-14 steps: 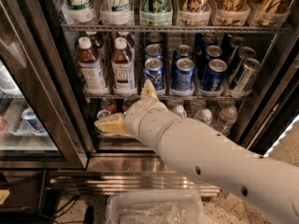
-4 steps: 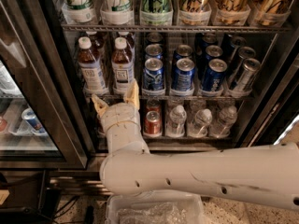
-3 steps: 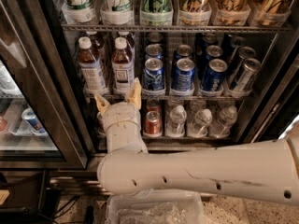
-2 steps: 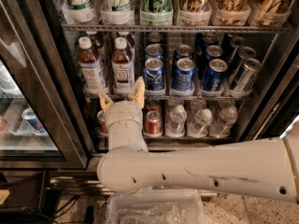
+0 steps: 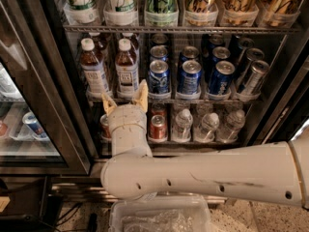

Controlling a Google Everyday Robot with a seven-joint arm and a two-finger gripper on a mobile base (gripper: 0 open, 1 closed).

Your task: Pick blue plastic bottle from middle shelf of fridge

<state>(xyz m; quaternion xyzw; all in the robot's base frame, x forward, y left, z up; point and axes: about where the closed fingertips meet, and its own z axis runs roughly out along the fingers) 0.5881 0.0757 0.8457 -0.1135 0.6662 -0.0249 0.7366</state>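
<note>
glass door (image 5: 29, 129) of fridge (image 5: 60, 81) far left | second tea bottle (image 5: 92, 69) | blue plastic bottle (image 5: 126, 71) upright, front of middle shelf (image 5: 203, 101), second from left | tool (image 5: 125, 99) just below its base at shelf rail, fingers spread apart, holding nothing | blue cans (image 5: 189, 77) beside, right | white arm (image 5: 207, 175) crosses bottom

On the middle shelf (image 5: 193, 100) of the fridge (image 5: 63, 91), the blue plastic bottle (image 5: 126, 70) stands at 9 o'clock of the cans (image 5: 189, 77), with a second bottle (image 5: 92, 70) at its own 9 o'clock. The end effector (image 5: 125, 99) sits at the blue plastic bottle's 6 o'clock.
</note>
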